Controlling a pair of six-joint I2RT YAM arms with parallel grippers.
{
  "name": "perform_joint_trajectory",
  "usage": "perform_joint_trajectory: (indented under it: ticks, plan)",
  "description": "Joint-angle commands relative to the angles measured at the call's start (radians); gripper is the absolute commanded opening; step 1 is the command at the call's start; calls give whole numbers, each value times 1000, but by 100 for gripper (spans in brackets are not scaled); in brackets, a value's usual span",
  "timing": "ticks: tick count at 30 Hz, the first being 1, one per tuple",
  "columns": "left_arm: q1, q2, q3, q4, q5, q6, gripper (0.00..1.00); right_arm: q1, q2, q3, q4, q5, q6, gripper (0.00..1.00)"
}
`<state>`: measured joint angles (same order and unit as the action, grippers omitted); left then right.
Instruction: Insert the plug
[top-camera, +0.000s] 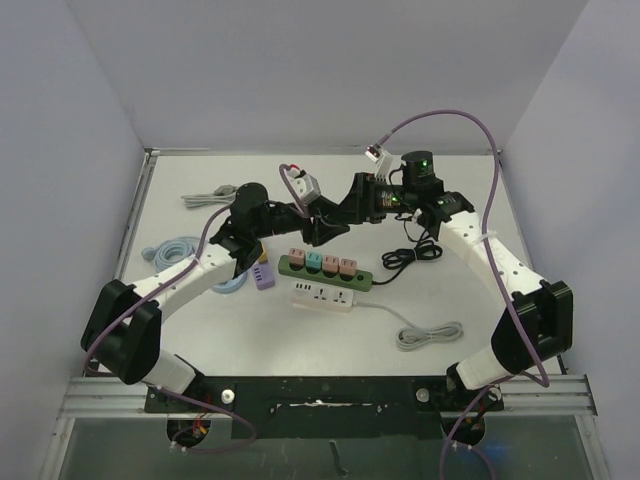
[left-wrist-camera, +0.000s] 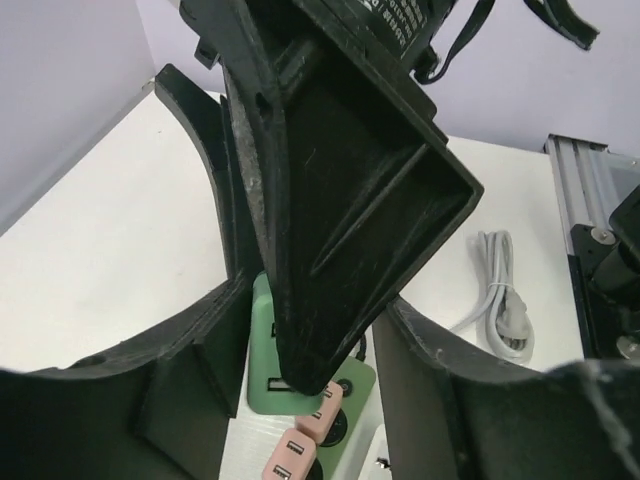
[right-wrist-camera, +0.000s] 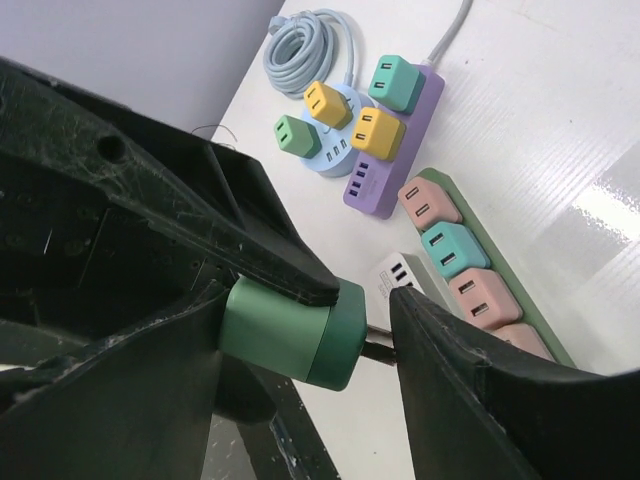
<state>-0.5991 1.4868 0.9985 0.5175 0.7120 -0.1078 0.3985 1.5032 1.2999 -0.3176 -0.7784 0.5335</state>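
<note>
**Green plug up between my two claws, over the green power strip**

In the right wrist view the green plug (right-wrist-camera: 285, 335) lies crosswise at the centre of the frame. Its round body sits against my finger at lower left, and its metal prongs point at my finger at lower right. My right claw (right-wrist-camera: 310, 340) is clamped on it. A black finger of my left claw (left-wrist-camera: 318, 300) slants in from the upper left and lies on the plug's top. In the left wrist view that claw's fingers stand apart at the lower corners, and the right claw's black body fills the middle and hides part of the plug. I cannot tell whether my left claw grips it. In the top view both claws meet at centre frame, just above the green power strip (top-camera: 365, 277), with the white power strip (top-camera: 323, 297) just below it.
</note>
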Motion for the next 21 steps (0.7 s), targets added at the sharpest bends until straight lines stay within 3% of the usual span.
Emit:
perform_joint_trajectory:
  ticks: [1, 3, 8, 11, 17, 21]
  plan:
    - [-5, 5, 67, -47, 3, 105, 40, -10, -16, 40, -23, -65, -32, 57]
    - [-11, 10, 86, -124, 19, 153, 31, -18, -17, 44, -29, -86, -33, 58]
    - [-20, 13, 133, -310, 21, 276, 23, -32, -14, 59, -42, -155, -12, 60]
    - [-21, 9, 142, -352, 9, 307, 12, -35, -17, 65, -44, -169, 1, 62]
    - [-21, -52, 82, -442, -14, 317, 12, -107, -74, 22, -122, -20, -38, 78]
    - [-33, -101, 42, -578, 12, 365, 12, -183, -179, -98, -55, 88, 13, 80]
